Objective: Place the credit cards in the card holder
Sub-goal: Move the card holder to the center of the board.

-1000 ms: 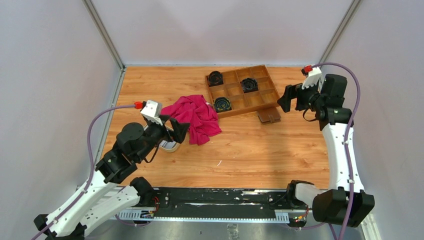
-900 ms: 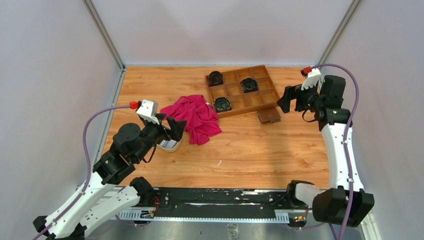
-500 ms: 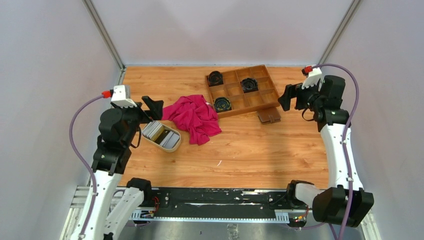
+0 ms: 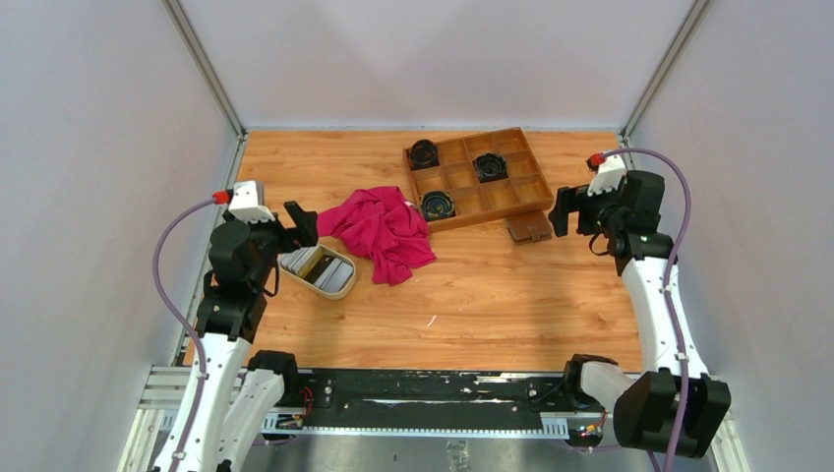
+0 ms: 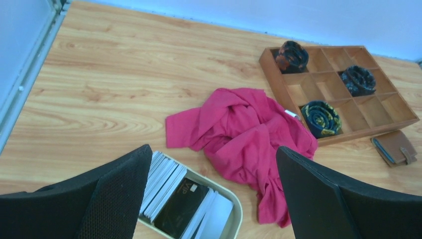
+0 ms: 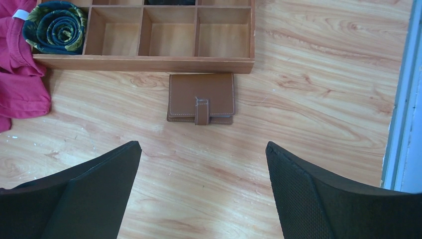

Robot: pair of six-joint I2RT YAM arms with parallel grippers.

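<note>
The credit cards (image 5: 171, 191) lie stacked in a cream oval dish (image 4: 320, 270) at the left of the table, mostly white with one dark card marked VIP on top. My left gripper (image 5: 213, 149) hangs open above the dish, nothing between its fingers. The card holder (image 6: 201, 98), a brown leather wallet, lies folded with its snap tab fastened, just in front of the wooden tray. In the top view the card holder (image 4: 529, 227) sits left of my right gripper (image 4: 561, 205). The right gripper (image 6: 201, 144) stands open above bare table, a little short of the wallet.
A crumpled pink cloth (image 4: 382, 228) lies between the dish and the wooden compartment tray (image 4: 518, 200), overlapping the tray's left corner. Three dark rolled items (image 4: 438, 205) sit in tray compartments. Metal frame rails and walls bound the table (image 4: 492, 295) left, right and back.
My left arm has swung back and to the left, uncovering the dish of cards. The right arm has dropped slightly. Both grippers stayed open.
</note>
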